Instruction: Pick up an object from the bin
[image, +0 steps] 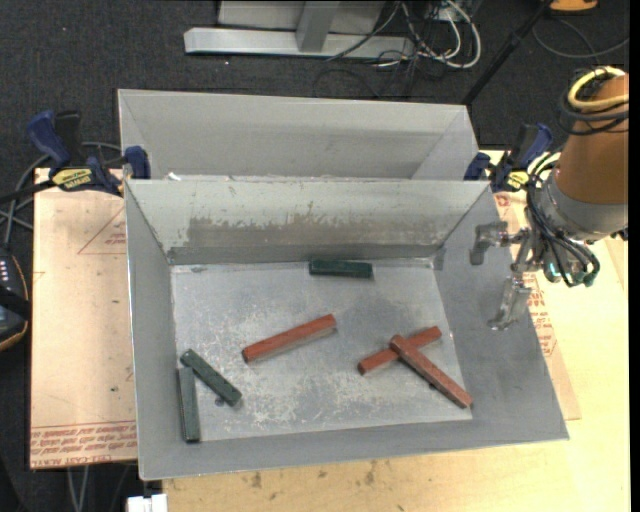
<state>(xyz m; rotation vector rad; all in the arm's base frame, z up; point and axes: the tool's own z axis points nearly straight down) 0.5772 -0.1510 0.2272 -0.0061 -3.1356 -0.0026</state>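
Note:
My gripper (494, 276) hangs above the bin's right wall, well above the floor, open with nothing between its fingers. Nearest to it, on the floor at the right, lie two red-brown bars crossed over each other: a short one (378, 359) and a longer one (436, 373) running toward the front right corner. A small dark green block (340, 268) rests against the foot of the back wall, left of the gripper.
Another red-brown bar (290, 338) lies slanted in the middle of the floor. Two dark green bars sit at the front left: one slanted (211, 379), one lengthwise (189, 405) by the left wall. The arm comes in from the right.

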